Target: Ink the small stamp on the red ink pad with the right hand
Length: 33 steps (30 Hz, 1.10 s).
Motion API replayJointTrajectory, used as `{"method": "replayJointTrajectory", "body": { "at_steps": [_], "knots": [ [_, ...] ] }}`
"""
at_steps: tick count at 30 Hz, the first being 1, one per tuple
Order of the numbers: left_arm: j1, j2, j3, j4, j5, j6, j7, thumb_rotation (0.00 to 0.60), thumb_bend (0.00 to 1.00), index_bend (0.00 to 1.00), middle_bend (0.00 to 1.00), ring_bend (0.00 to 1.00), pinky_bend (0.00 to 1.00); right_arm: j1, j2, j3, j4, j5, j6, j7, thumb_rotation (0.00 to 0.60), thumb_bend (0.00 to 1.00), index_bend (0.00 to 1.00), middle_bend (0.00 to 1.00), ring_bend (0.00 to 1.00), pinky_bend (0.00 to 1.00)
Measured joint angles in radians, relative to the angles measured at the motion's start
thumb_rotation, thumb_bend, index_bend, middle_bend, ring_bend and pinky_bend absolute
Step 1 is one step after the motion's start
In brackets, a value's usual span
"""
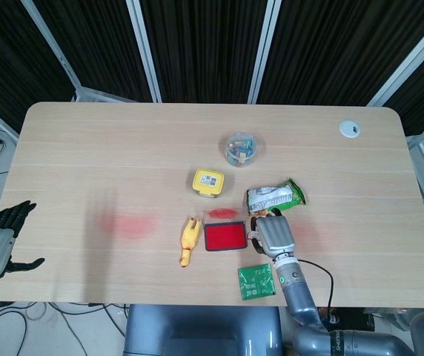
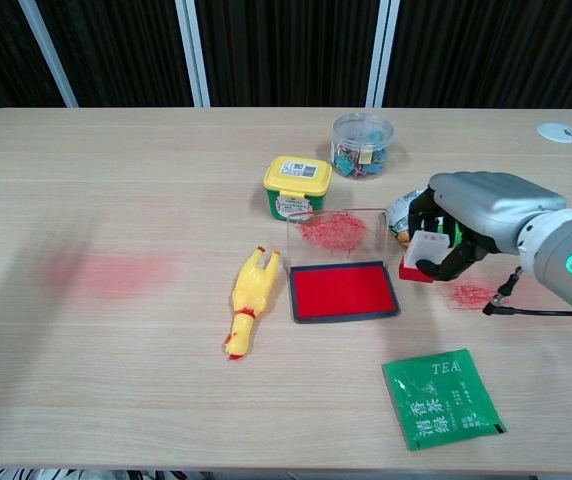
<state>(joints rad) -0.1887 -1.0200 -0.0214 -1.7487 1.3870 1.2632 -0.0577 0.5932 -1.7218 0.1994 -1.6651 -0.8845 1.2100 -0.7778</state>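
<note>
My right hand (image 2: 471, 215) (image 1: 273, 236) holds the small stamp (image 2: 422, 257), a white block with a red base, pinched in its fingers just above the table. The stamp hangs a little to the right of the red ink pad (image 2: 343, 290) (image 1: 224, 236), apart from it. The pad lies open with its clear, red-smeared lid (image 2: 335, 233) standing up at its far edge. A red ink smear (image 2: 471, 294) marks the table to the right of the stamp. My left hand (image 1: 1, 239) hangs off the table's left edge, fingers spread, holding nothing.
A yellow rubber chicken (image 2: 248, 299) lies left of the pad. Behind it stand a yellow-lidded tub (image 2: 297, 184) and a clear jar of clips (image 2: 362, 145). A snack bag (image 2: 413, 215) sits behind my right hand; a green tea sachet (image 2: 442, 397) lies near the front edge. A faint red stain (image 2: 111, 272) marks the left.
</note>
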Motion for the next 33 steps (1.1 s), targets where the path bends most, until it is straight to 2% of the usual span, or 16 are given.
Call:
{"method": "replayJointTrajectory", "body": {
  "at_steps": [12,17,33],
  "knots": [
    [-0.003,0.001,-0.002,0.000,-0.003,-0.007,-0.008,0.600,0.00,0.00,0.00,0.00,0.00,0.032,-0.076,0.009,0.018,0.009,0.003,0.007,0.600,0.57,0.71,0.59,0.47,0.21],
    [-0.004,0.003,-0.002,-0.001,-0.003,-0.009,-0.012,0.600,0.00,0.00,0.00,0.00,0.00,0.041,-0.132,0.015,0.073,-0.007,0.003,0.055,0.600,0.57,0.71,0.59,0.47,0.21],
    [-0.007,0.003,-0.003,-0.002,-0.011,-0.016,-0.012,0.600,0.00,0.00,0.00,0.00,0.00,0.063,-0.228,0.019,0.202,-0.028,-0.019,0.106,0.600,0.57,0.71,0.59,0.47,0.21]
  ]
}}
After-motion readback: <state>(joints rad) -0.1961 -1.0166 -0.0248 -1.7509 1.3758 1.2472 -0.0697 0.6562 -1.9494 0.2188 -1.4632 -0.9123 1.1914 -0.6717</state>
